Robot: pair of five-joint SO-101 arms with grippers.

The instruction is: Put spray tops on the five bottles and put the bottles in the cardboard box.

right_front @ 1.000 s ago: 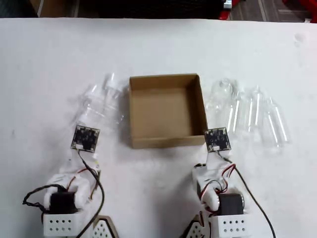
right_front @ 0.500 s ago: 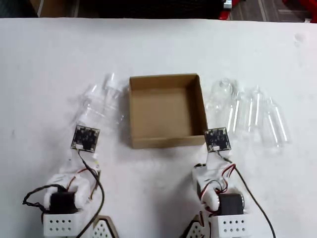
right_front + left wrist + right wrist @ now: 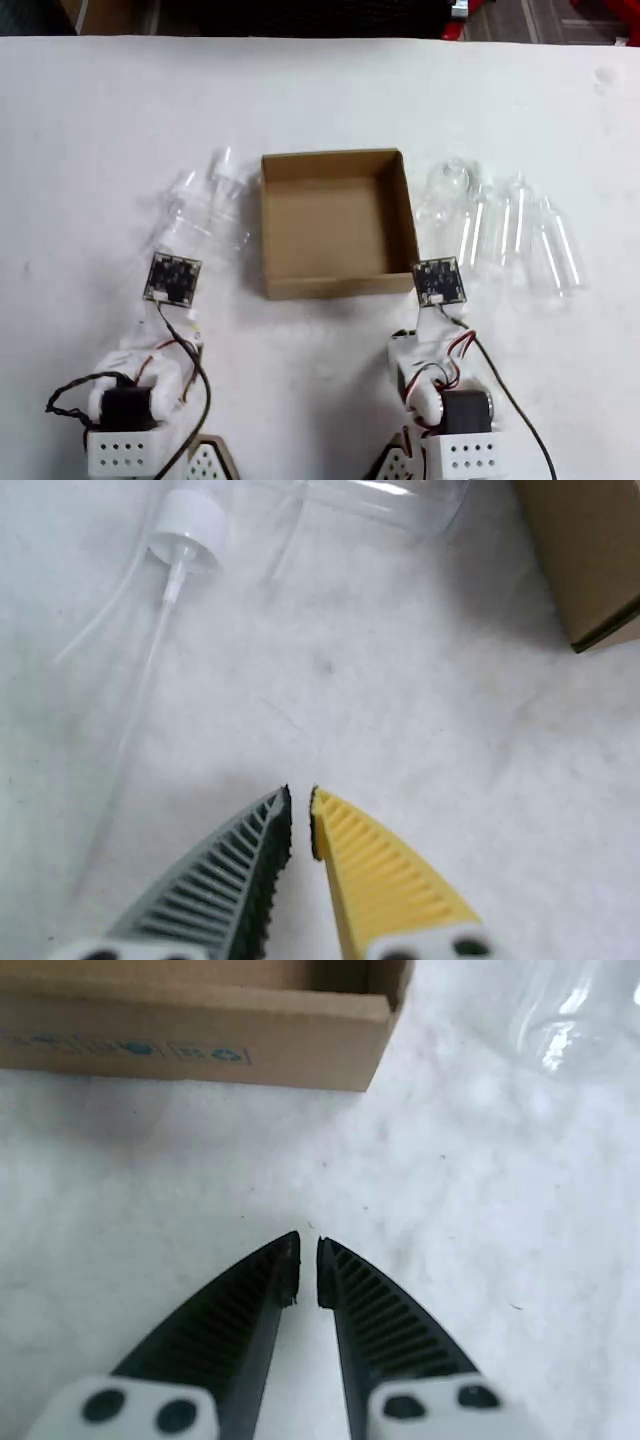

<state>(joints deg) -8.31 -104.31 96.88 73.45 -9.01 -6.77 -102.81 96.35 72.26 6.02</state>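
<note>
Box (image 3: 335, 222) sits open-topped at mid-table, brown cardboard, on the white table (image 3: 320, 90). All the bottles lie outside it. Just right of the box is a row of clear bottles (image 3: 515, 240), lying down roughly side by side with necks pointing away from the arms. They look like about four, but the exact count is hard to tell through the clear plastic. Just left of the box is a pile (image 3: 205, 205) of clear plastic, bottle and spray parts overlapping, and I can't separate the pieces from above. Left arm (image 3: 130, 400) is folded back at the near edge, its wrist just short of the pile. Right arm (image 3: 445, 400) is folded back the same way, its wrist by the box's near right corner. Left gripper (image 3: 300, 820) has one grey and one yellow finger, jaws closed to a thin slit with nothing between them, tips pointing at bare table. Beyond the tips lies a spray top (image 3: 190, 525) with a white collar and a thin clear tube (image 3: 140, 700) trailing back toward the gripper, flat on the table and well apart from the tips. A clear bottle body lies past it, and a box corner shows off to one side. Right gripper (image 3: 308, 1270) has both fingers black, jaws likewise nearly touching, only a narrow gap, holding nothing. Its tips sit over bare table near the box's outer wall but apart from it, with a clear bottle farther off past the box corner.
</note>
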